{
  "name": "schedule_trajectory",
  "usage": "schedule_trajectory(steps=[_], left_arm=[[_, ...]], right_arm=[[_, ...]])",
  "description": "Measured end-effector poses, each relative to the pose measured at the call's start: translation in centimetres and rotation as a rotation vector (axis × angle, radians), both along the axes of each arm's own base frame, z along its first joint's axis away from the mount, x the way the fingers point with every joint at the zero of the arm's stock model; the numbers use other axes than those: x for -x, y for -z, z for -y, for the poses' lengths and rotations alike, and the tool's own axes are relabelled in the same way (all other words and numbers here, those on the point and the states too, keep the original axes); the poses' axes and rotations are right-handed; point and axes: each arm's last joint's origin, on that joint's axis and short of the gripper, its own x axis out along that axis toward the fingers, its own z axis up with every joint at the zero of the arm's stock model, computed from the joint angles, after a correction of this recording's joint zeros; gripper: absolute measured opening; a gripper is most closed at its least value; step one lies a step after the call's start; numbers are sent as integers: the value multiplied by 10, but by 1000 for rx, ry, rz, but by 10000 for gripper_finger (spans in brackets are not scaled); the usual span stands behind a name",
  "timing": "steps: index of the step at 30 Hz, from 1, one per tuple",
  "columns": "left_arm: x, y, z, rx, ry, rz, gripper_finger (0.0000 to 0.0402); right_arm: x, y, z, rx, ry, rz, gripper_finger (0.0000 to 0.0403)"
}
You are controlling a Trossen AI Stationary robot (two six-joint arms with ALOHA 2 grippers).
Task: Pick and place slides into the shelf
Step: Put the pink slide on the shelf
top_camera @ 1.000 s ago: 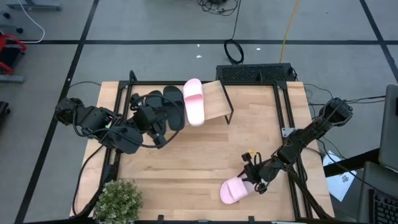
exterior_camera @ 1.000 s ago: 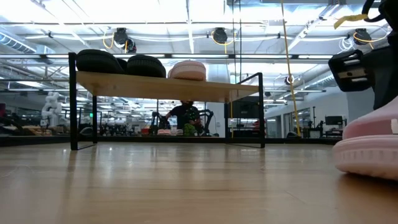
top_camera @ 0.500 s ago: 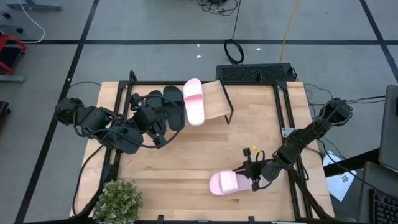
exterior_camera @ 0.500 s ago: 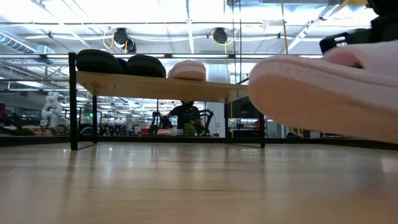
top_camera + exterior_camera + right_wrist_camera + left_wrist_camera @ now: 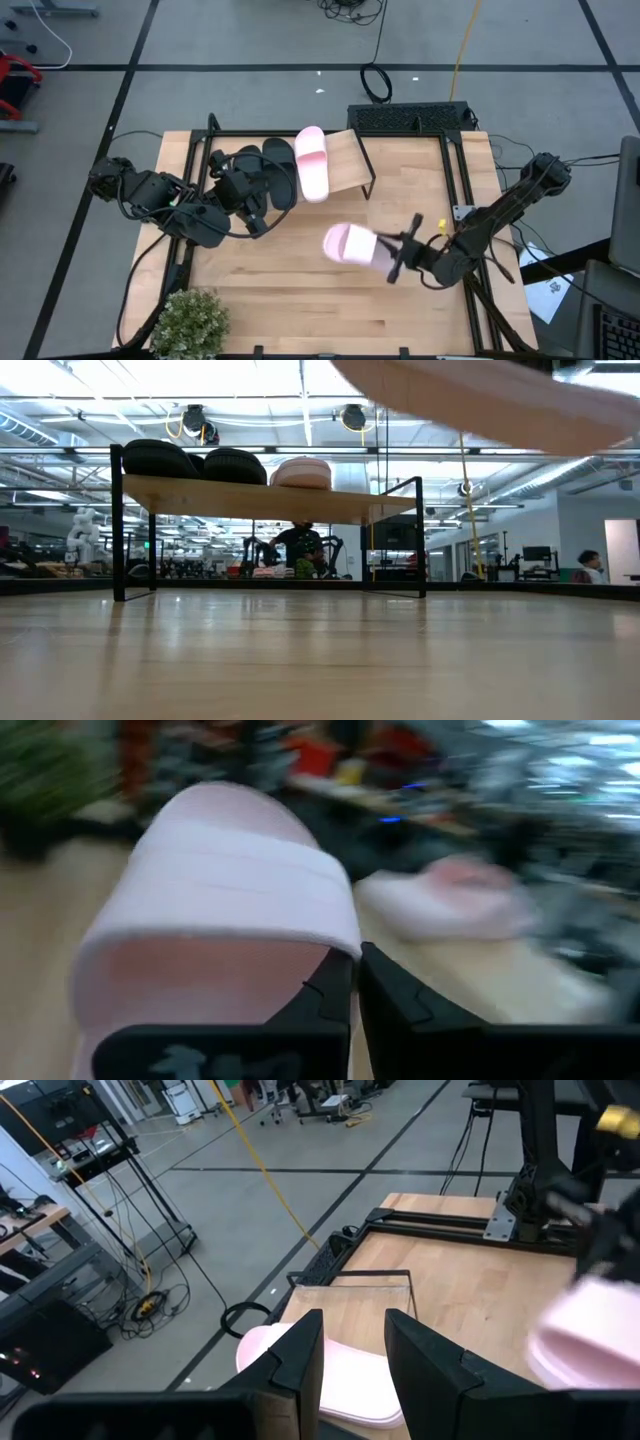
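A wide workshop with bright ceiling lights spreads behind our wooden table [image 5: 300, 290], and a potted plant [image 5: 190, 320] sits at its near left corner. At the back of the table stands the shelf [image 5: 345, 160], and we already have three slides on its plank: the two black slides [image 5: 265, 175] side by side toward its left end and one pink slide [image 5: 312, 162] beside them. The low view shows the same three sitting on top of the plank, with the right part of the plank still bare.

The last pink slide [image 5: 352, 245] is up off the table. Our right gripper [image 5: 400, 258] is clenched on its heel end, and the right wrist view shows its dark fingers [image 5: 345, 995] pinched together just under the wide strap. The slide hangs over the middle of the table, near the shelf but not yet above it.

Our left gripper [image 5: 250, 205] waits beside the black slides at the shelf's left end, its fingers [image 5: 300, 1365] parted with nothing between them.

So we judge the job three-quarters done: what is left is to carry this fourth slide to the free spot next to its pink partner and let it go.
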Motion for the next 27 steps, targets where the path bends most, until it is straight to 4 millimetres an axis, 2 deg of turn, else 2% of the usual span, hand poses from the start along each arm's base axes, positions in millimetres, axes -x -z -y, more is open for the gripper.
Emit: schedule_trajectory(steps=[7, 11, 18, 27], left_arm=[[0, 0, 0, 2, 0, 4, 113], [0, 0, 0, -1, -5, 7, 113], [0, -1, 0, -23, -6, 1, 113], [0, -1, -1, -58, 1, -21, 113]], right_arm=[[-16, -70, 6, 25, 442, 123, 1], [-31, -97, 22, -75, 550, 216, 0], [-63, -110, 64, -149, 749, 324, 0], [-115, -112, 95, -85, 896, 289, 0]])
